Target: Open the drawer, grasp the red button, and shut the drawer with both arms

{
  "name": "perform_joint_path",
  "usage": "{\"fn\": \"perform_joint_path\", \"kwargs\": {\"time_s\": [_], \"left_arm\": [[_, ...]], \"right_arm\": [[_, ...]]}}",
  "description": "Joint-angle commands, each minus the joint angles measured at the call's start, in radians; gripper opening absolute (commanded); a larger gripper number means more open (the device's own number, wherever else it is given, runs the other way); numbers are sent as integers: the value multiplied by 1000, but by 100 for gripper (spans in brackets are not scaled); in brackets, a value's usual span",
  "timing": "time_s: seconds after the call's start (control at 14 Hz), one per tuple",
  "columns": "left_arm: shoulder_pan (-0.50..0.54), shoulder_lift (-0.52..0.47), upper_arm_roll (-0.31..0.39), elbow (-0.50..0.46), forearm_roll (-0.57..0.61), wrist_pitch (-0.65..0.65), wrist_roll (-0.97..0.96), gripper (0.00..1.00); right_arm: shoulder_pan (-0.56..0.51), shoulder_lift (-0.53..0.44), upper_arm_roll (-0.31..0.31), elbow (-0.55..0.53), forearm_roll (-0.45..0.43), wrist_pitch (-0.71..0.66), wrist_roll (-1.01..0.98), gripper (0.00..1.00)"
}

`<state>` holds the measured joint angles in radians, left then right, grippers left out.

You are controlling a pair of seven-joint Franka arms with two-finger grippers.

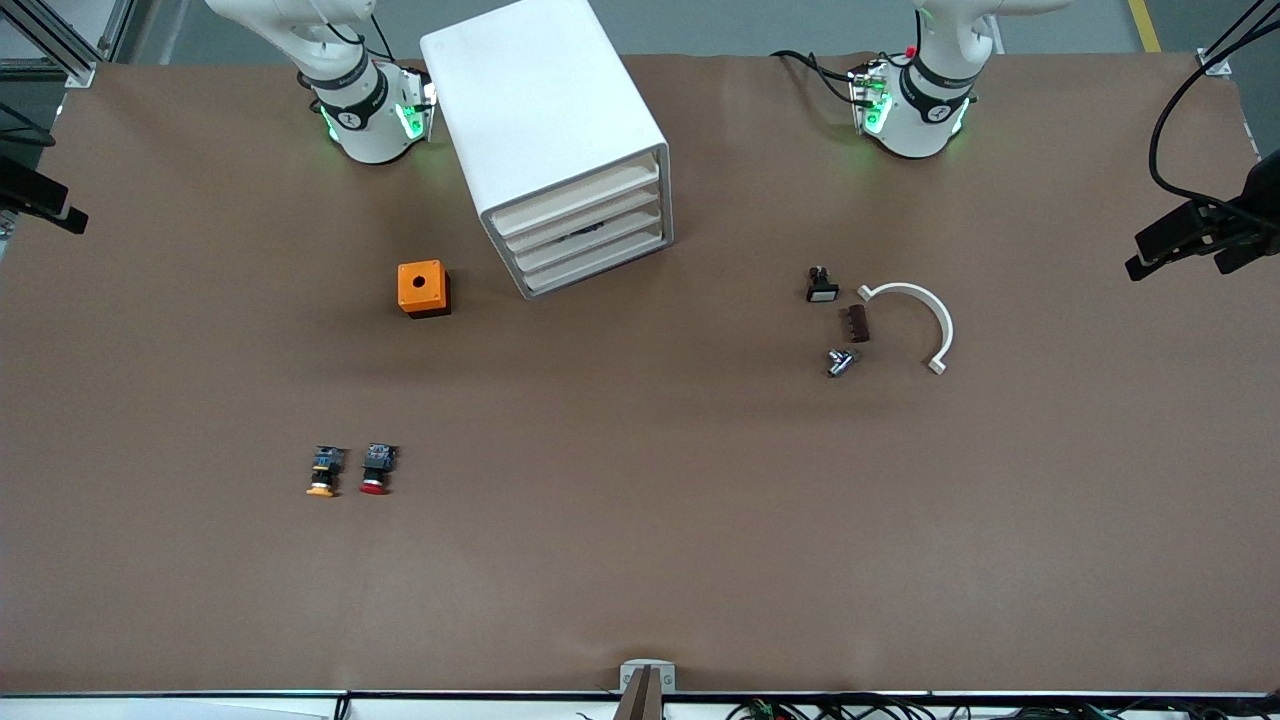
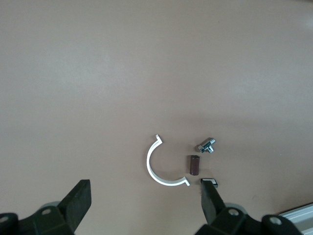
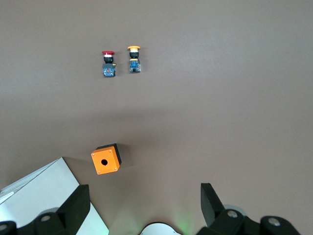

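A brown desk (image 1: 640,560) carries everything here, with both arms reaching out from their bases and moving slowly. A tall white cabinet (image 1: 535,110) stands angled between the 2 bases, its 4 drawers all shut; the drawer (image 1: 582,216) that is 2nd from the top sits flush with the others, and a dark shape shows in the slot just under it. No brand, label or writing can be read on any item.

An orange box (image 1: 423,288) with a round hole in its top sits beside the cabinet, toward the right arm's end of the desk. A white half-ring clip (image 1: 925,315) lies toward the left arm's end, with 3 small parts just beside it: a black part with a white face (image 1: 821,286), a dark brown block (image 1: 856,323) and a small metal fitting (image 1: 841,362).

The button (image 1: 376,468), red-capped with a black-and-blue body, lies on its side on the open desk, nearer the front camera than the orange box, just beside an orange-capped button (image 1: 322,471).

The left tool (image 2: 146,203) hangs high over the clip and small parts, its fingers (image 2: 78,200) spread wide apart and empty. The right tool (image 3: 144,205) hangs over the desk by the orange box and cabinet corner, likewise wide apart and empty.
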<state>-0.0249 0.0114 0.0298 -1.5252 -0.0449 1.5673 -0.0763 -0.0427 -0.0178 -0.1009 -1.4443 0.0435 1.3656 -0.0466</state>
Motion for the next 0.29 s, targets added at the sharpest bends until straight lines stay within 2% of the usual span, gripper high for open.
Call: {"fn": "perform_joint_path", "kwargs": {"time_s": [0.0, 0.21], "left_arm": [[-10, 12, -1, 28, 22, -10, 3, 99], [-12, 12, -2, 30, 22, -10, 1, 99]], "right_arm": [[-5, -51, 17, -38, 6, 27, 7, 100], [1, -57, 17, -50, 3, 47, 5, 100]]}}
